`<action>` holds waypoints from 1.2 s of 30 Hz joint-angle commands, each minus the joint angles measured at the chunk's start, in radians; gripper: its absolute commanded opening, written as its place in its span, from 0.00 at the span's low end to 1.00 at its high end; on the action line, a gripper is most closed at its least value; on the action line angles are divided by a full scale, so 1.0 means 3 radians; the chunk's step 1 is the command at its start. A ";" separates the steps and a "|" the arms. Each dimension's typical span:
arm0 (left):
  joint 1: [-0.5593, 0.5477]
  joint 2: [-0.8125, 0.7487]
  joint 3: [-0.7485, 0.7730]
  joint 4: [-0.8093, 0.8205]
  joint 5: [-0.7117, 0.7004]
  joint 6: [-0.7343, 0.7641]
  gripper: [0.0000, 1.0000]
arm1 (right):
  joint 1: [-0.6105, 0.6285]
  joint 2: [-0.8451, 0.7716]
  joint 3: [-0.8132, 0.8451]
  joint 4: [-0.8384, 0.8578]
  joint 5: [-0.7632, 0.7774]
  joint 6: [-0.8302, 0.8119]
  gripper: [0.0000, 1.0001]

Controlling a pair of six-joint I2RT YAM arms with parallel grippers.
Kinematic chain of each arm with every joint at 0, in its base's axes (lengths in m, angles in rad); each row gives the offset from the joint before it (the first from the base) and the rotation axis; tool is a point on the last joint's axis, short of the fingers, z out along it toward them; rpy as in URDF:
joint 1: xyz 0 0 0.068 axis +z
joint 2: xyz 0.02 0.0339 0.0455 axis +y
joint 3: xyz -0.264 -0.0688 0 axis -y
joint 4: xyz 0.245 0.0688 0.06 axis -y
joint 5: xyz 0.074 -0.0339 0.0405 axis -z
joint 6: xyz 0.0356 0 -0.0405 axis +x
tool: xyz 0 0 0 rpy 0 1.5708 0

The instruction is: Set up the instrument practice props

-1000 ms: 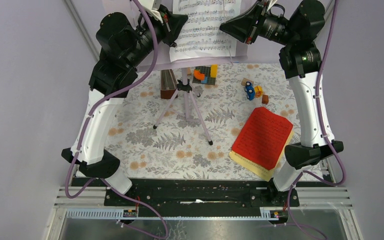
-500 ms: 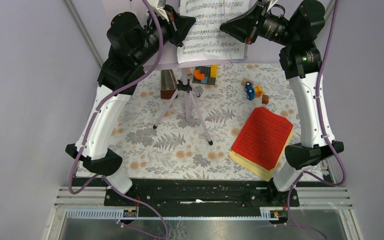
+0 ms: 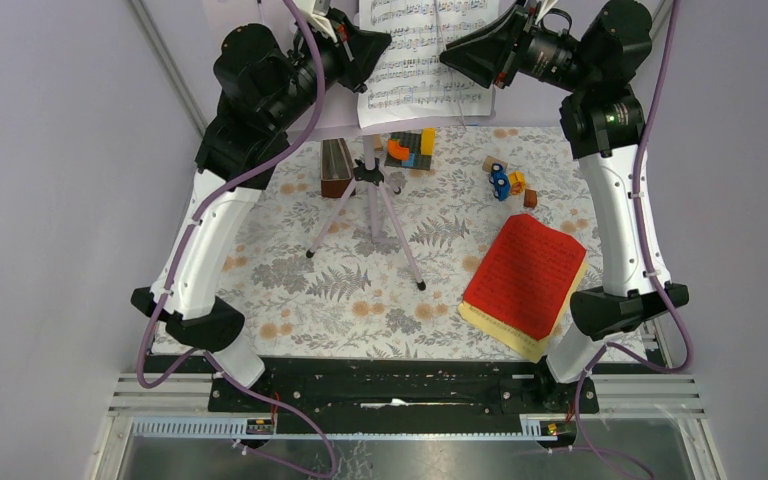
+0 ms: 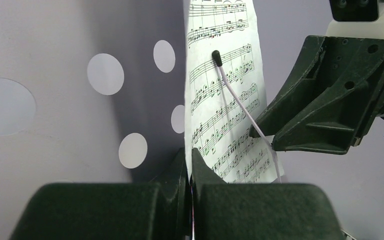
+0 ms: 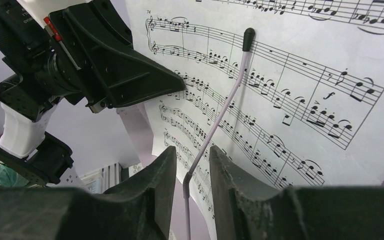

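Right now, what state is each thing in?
White page, resting against the panel, edge pinched.
Left gripper, shut on the white page.
Right gripper, open around the wire.
Wire, lying across the white page.
Tripod, standing, legs spread.
Red page, flat on the yellow page.

Two arms stand on a black base bar [image 3: 400,385]. The left arm [image 3: 200,250] and right arm [image 3: 615,215] have white shells, bulky black joints and purple cables [image 3: 312,90] looping up from the bar. The right gripper [image 4: 263,139] is matte black, wedge-shaped, with small screw heads.
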 commanded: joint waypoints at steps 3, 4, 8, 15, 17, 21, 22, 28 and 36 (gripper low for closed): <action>-0.0011 -0.0056 0.0010 0.0148 -0.0072 0.0029 0.00 | -0.0018 -0.0173 0.0097 0.0060 0.0013 -0.0018 0.40; -0.0010 -0.0069 -0.0001 0.0147 -0.0094 0.0050 0.00 | -0.0021 -0.0181 0.0111 0.0045 0.0011 -0.0028 0.42; -0.0011 -0.0148 -0.0040 0.0145 -0.0183 0.0134 0.10 | -0.0074 -0.0255 0.0129 -0.0035 -0.0004 -0.0097 0.50; -0.0011 -0.0417 -0.0178 0.0121 -0.0305 0.0288 0.32 | -0.0485 -0.0581 -0.0209 -0.0044 -0.0176 -0.0046 0.63; -0.0011 -0.0548 -0.0312 0.0114 -0.0283 0.0324 0.39 | -0.0657 -0.0731 -0.0436 -0.0044 -0.0237 -0.0050 0.68; -0.0011 -0.0886 -0.0714 0.0071 -0.0115 0.0447 0.54 | -0.1029 -0.1154 -0.1168 -0.0044 -0.0359 -0.0135 0.73; -0.0008 -0.0974 -0.0821 0.0027 -0.0029 0.0493 0.56 | -0.1116 -0.1217 -0.1285 -0.0044 -0.0383 -0.0158 0.74; -0.0013 -0.1551 -0.1595 -0.0361 0.0649 0.0951 0.68 | -0.1766 -0.1634 -0.2339 -0.0057 -0.0649 -0.0259 0.81; -0.0270 -0.1876 -0.2666 -0.0821 0.1033 0.1390 0.73 | -0.2079 -0.1713 -0.3106 -0.1284 -0.0242 -0.1942 1.00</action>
